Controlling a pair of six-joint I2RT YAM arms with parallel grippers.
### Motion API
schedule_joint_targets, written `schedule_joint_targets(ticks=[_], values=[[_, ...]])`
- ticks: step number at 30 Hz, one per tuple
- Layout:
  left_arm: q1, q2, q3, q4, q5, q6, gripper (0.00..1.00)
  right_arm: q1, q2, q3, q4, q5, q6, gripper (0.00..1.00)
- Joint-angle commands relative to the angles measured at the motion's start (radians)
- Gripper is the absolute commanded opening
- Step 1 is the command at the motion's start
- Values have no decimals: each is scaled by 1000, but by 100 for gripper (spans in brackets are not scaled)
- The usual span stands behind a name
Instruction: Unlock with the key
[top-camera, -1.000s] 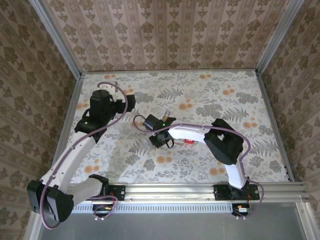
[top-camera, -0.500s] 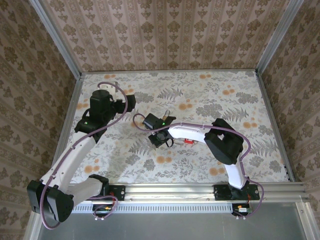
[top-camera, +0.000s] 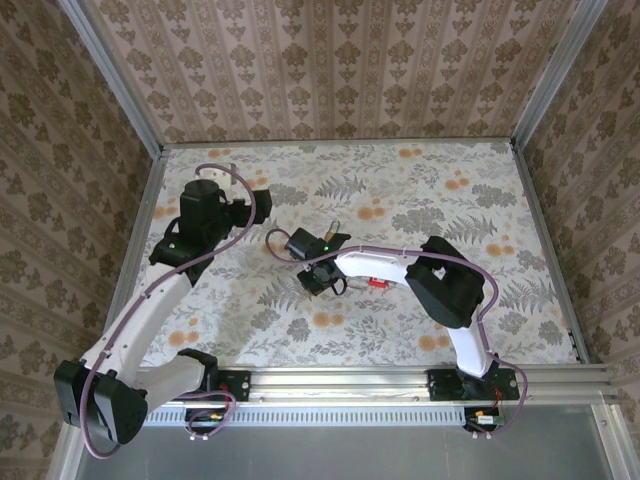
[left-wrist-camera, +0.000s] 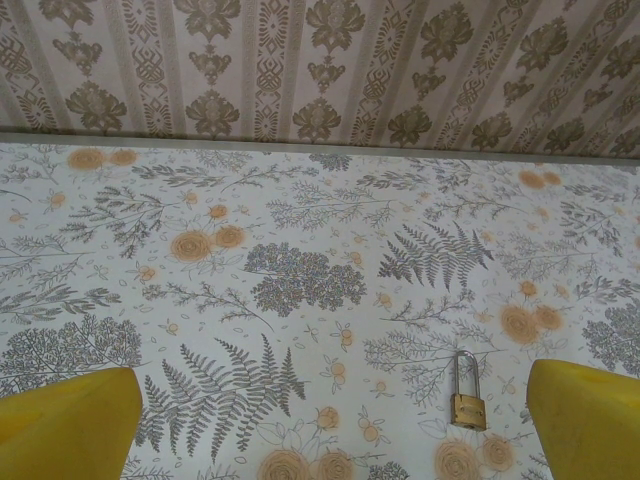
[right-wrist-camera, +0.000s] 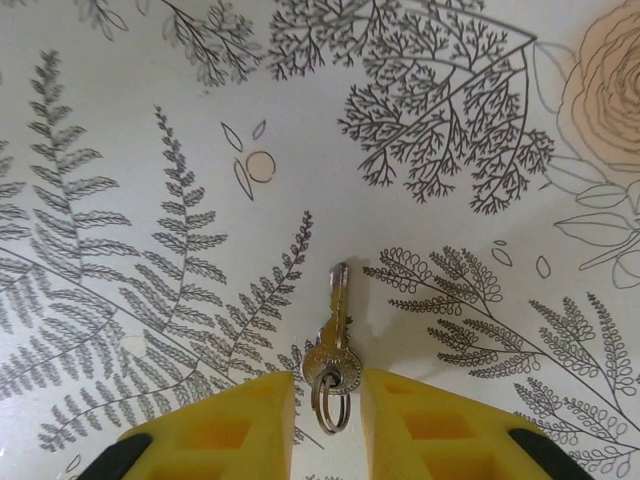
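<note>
Top view: right gripper (top-camera: 318, 281) has barely shifted and stays low mid-table, so we judge the pickup unfinished; padlock (top-camera: 329, 227) near | Left wrist: left gripper (left-wrist-camera: 328, 418) wide, empty | Right wrist: silver key (right-wrist-camera: 334, 330) flat on table (right-wrist-camera: 150, 120), ring end between narrow jaws; we cannot confirm a grip.

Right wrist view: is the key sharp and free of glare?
Right wrist view: the key is sharp, evenly lit, with a soft shadow on its right and no glare. Left wrist view: the padlock is small but in focus.
</note>
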Motion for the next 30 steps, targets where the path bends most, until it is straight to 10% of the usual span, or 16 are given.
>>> schedule_joint_targets(ticks=[1,30], values=[[7,-11,-10,27,10,-14,99,-4,20,32,-41,16,-14,23],[9,0,-13,33,18,-14,99,-6,-206,58,-114,10,-1,3]])
